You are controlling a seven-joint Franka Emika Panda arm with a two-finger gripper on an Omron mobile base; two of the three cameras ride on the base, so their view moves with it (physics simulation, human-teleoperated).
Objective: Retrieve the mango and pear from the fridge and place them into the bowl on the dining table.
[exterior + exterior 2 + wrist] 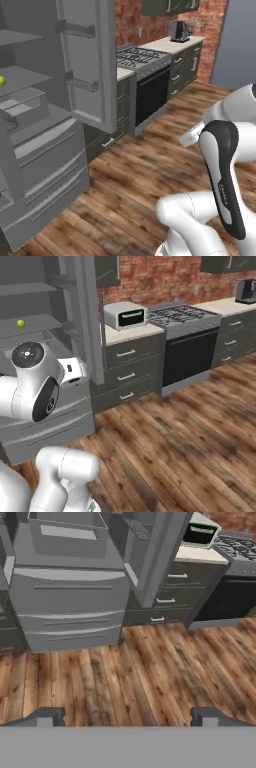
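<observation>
Wood-plank flooring in warm brown runs under a kitchen backed by red brick, and in the left base view the fridge (60, 120) stands open at nine o'clock, grey and metallic, with flat shelves above stacked drawers. On a shelf at its far left edge sits the pear (2, 80), a small bright yellow-green ball. A stove (145, 85) with a black oven front stands at one o'clock, and the white arm folds up at four o'clock, its dark-cased link bent sharply at the elbow. From the right base view the pear (20, 323) lies on a grey shelf at ten o'clock, well apart from the arm, whose round white joint sits just below that shelf. This view adds a white toaster oven (125, 315) on the pale counter beside the fridge's open door. In the hand view the gripper (129, 718) points down at bare floor, its two dark fingertips (46, 717) spread wide at the bottom with nothing between them. Fridge drawers fill eleven o'clock, and dark cabinet drawers (167, 602) with pale bar handles sit at one o'clock; the small object at the top right is probably the toaster oven.
</observation>
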